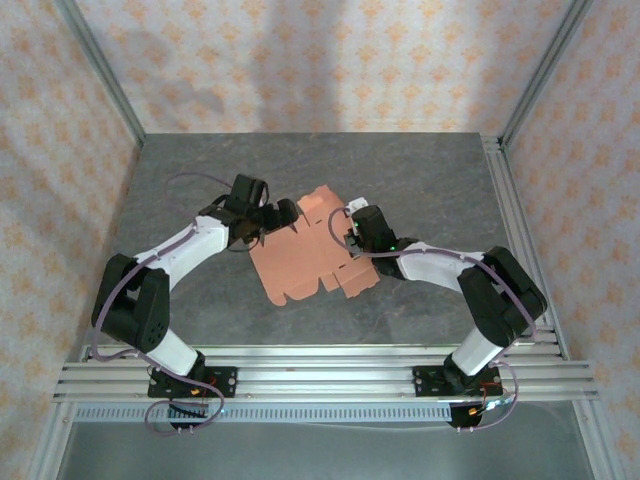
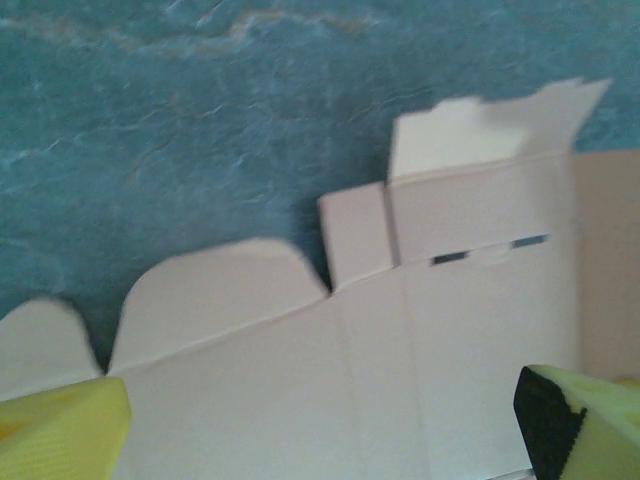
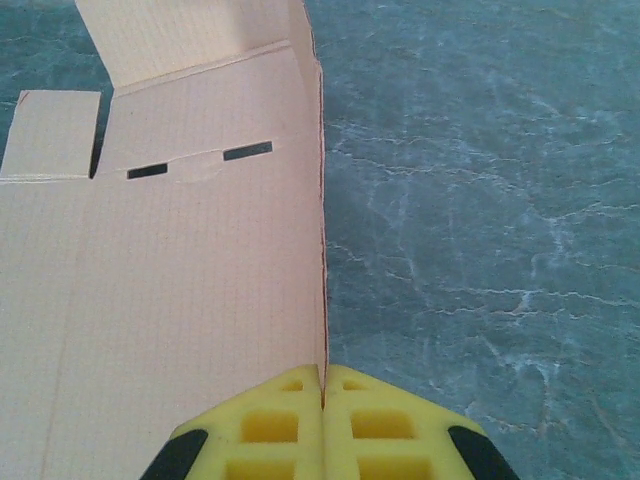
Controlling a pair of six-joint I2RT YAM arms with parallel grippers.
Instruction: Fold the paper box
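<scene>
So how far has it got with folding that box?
Barely started. The paper box lies as a mostly flat sheet on the table, no walls formed. In hand: the right tool is shut on one edge, and the left tool hangs open above the sheet. All the folding and tucking is left.

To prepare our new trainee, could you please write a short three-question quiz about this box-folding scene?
1. True or false: the paper box is already folded into a closed box.
2. Which gripper stands open? A) left gripper B) right gripper C) both
3. What is the right gripper pinching?

Key:
1. False; it lies as a flat sheet on the table.
2. A.
3. The edge of the paper box.
</scene>
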